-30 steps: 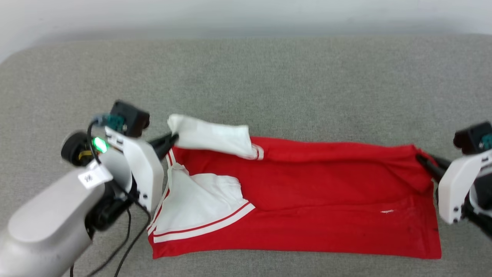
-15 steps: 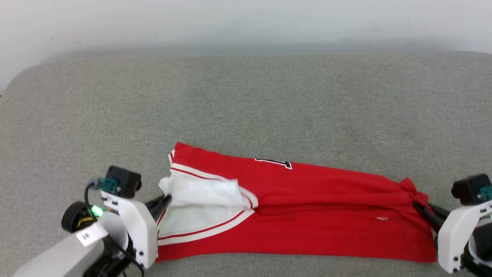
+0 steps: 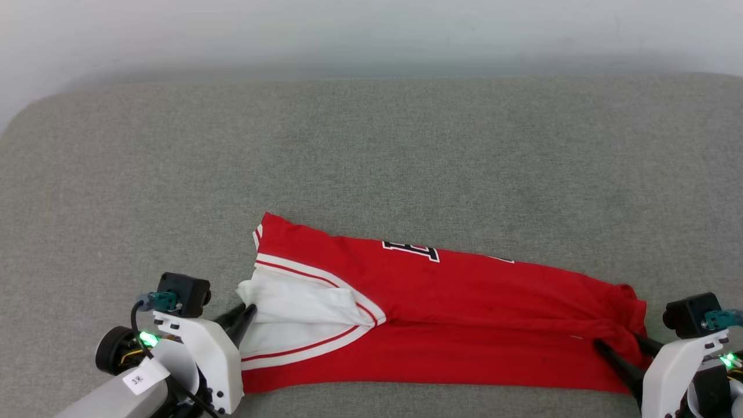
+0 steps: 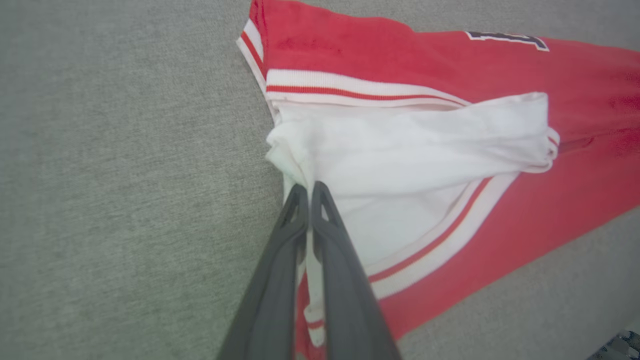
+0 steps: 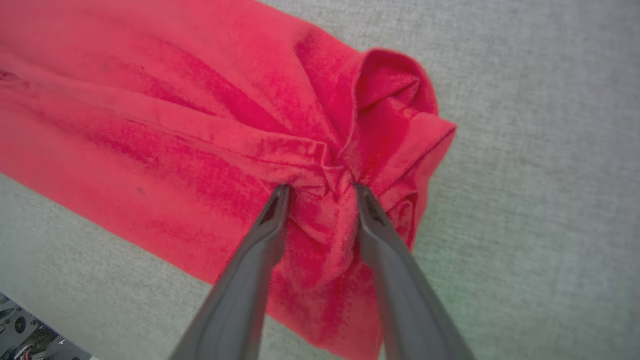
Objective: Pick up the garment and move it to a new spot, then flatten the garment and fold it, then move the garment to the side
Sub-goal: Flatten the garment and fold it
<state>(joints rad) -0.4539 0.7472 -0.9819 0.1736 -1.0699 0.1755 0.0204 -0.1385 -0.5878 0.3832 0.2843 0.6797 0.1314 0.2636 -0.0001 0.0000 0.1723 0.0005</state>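
The garment (image 3: 464,325), red with white sleeves, lies folded lengthwise in a long band on the grey surface, near its front edge. Black-and-white lettering (image 3: 409,251) shows along its far fold. My left gripper (image 3: 246,310) is at the garment's left end, shut on the bunched white sleeve (image 4: 425,150); the left wrist view shows the gripper (image 4: 307,187) pinching that cloth. My right gripper (image 3: 618,342) is at the right end. Its jaws stand apart on either side of the crumpled red hem (image 5: 380,100), as the right wrist view of the gripper (image 5: 320,187) shows.
The grey fabric-covered surface (image 3: 371,151) stretches wide behind and beside the garment, up to a pale wall (image 3: 371,35). Its left far corner is rounded. The surface's front edge (image 5: 45,320) runs close under the garment's near side.
Both grippers came toward the front edge, laying the garment's far side over toward the near side; lettering now shows on top. The right gripper's jaws have parted. The camera has also shifted.
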